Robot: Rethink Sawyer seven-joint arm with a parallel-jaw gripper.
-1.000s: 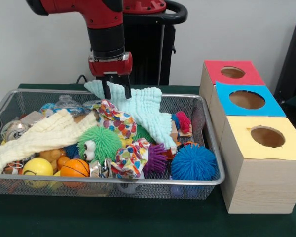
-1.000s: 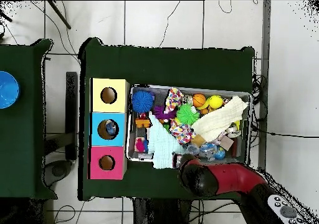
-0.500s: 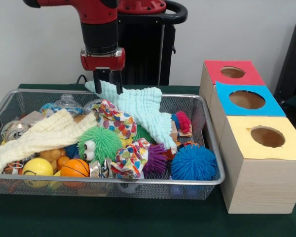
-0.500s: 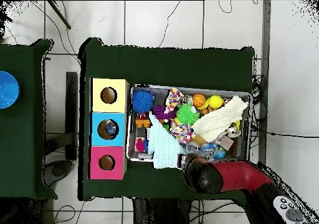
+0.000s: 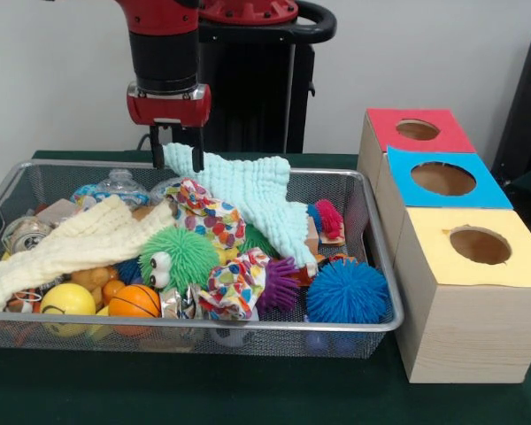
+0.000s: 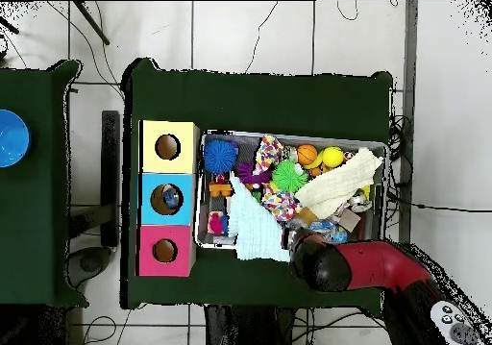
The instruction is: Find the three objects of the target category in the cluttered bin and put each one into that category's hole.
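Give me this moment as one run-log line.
claw: open, empty, above the bin's far rim | mint cloth: draped in bin, one corner at claw tips | blue-box hole: one item inside

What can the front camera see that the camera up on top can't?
Only the front view shows the gripper hanging by the mint cloth's corner, and the green ball's googly eyes. Only the overhead view shows something inside the blue box's hole, plus a blue bowl on another table. Both show the wire bin and the three boxes.
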